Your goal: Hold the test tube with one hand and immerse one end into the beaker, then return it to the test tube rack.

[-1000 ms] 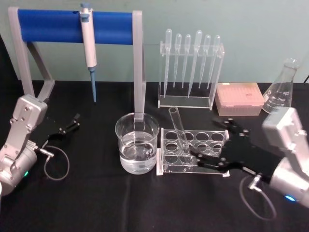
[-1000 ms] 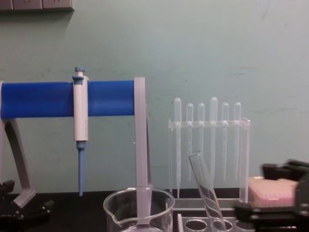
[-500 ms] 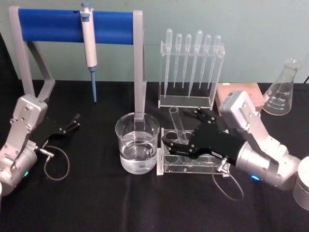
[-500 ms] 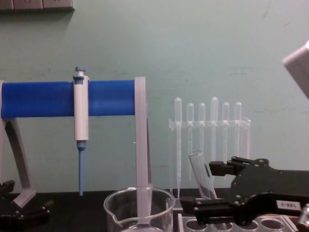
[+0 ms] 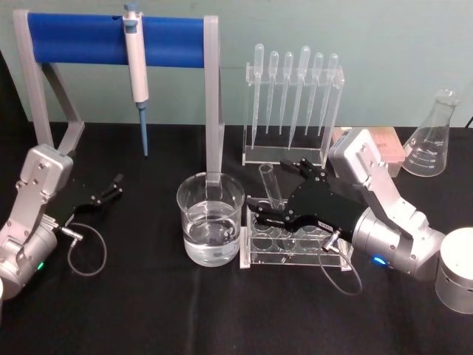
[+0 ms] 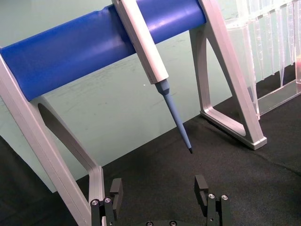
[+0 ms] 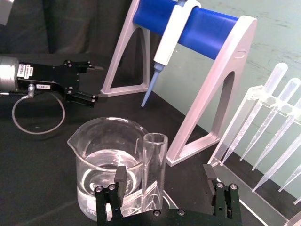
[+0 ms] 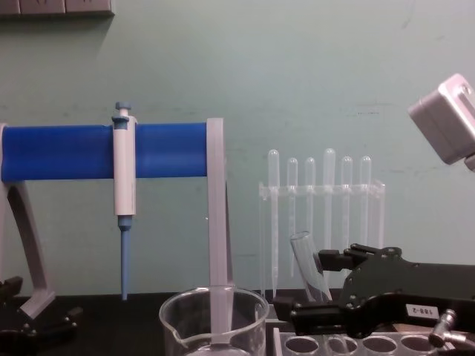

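**A:** Where is the test tube (image 5: 270, 185)?

**B:** It stands in the clear test tube rack (image 5: 290, 257), tilted, with its open rim leaning toward the beaker (image 5: 189, 216). Its lower end goes down into a hole near the beaker end of the rack. I cannot tell which hole, because the gripper covers it.

**A:** And the right gripper (image 5: 273, 192)?

**B:** It reaches in from the right, over the rack, and it is released. Its fingers are spread, one on each side of the tube. In the right wrist view the tube rises between the two black fingers (image 7: 120, 181), nearer to one of them. A gap shows on both sides, so it is grasping nothing.

**A:** What about the beaker?

**B:** It sits on the black surface (image 5: 148, 303), just beside the left end of the rack, partly filled with clear liquid. The tube's rim is near it but not over it.

**A:** And the left gripper (image 5: 116, 185)?

**B:** It lies low at the left side of the surface, well apart from the beaker. Its fingers are spread and hold nothing. The left wrist view has it facing the stand (image 5: 213, 96).

**A:** Anything else there?

**B:** A white-and-blue pipette (image 5: 135, 70) hangs from the stand's blue bar. A row of plastic droppers (image 5: 292, 89) stands in its own clear holder behind the rack. A glass flask (image 5: 431, 140) is at the far right, and a pink box (image 5: 392, 148) shows just behind the right arm
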